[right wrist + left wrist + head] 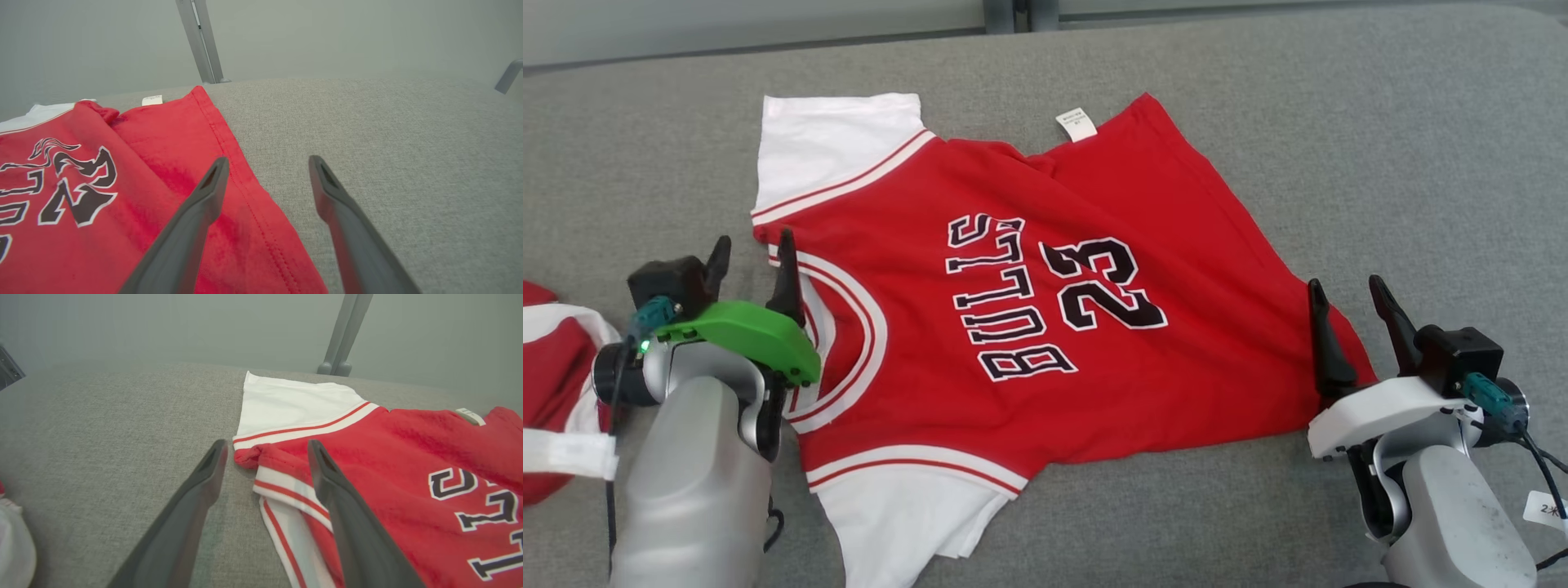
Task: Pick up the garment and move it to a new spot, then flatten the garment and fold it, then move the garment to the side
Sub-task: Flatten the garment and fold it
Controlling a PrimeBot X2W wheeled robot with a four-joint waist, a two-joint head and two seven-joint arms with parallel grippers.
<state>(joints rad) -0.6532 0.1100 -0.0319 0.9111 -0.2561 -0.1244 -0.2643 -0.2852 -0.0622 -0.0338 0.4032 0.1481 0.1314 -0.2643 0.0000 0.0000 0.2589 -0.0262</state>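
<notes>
My left claw (752,249) is spread wide and empty, fingers either side of the collar edge of the red Bulls jersey (915,204). My right claw (1345,290) is also spread and empty at the hem. The jersey lies flat on the grey cushion (1421,163), neck toward my left, hem toward my right, its long axis crosswise before me.

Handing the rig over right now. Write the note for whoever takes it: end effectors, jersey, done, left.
Left end effector: open, empty, at the neck end of the jersey.
Right end effector: open, empty, at its hem edge.
Jersey: spread print-up on the grey cushion, with a crease near its tag.
Done: laid out, mostly flat.
Left: smooth the crease, fold, move aside.
</notes>
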